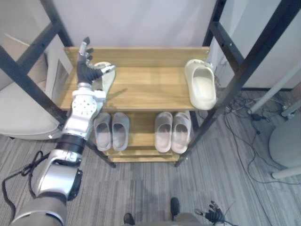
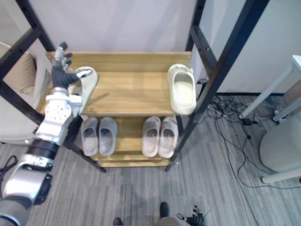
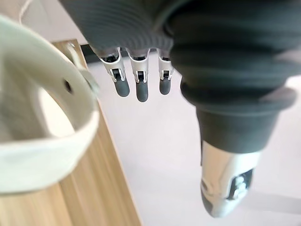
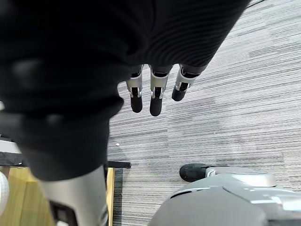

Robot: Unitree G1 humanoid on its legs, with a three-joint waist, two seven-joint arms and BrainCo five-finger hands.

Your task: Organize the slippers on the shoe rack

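Note:
On the wooden top shelf (image 1: 146, 82) of the shoe rack lie two cream slippers. The left cream slipper (image 1: 107, 76) sits at the shelf's left end, partly hidden behind my left hand (image 1: 87, 70). That hand is open, fingers straight up and thumb beside the slipper (image 3: 47, 141) without gripping it. The right cream slipper (image 1: 202, 85) lies near the right end, its heel overhanging the front edge. My right hand (image 4: 157, 94) hangs open low over the carpet, far from the rack.
The lower shelf holds two pairs of grey slippers (image 1: 112, 131) (image 1: 172, 132). Black slanted frame posts (image 1: 244, 61) flank the rack. A beige cushion (image 1: 21, 108) sits to the left. Cables (image 1: 244, 113) and a white round base (image 1: 287, 141) lie on the carpet to the right.

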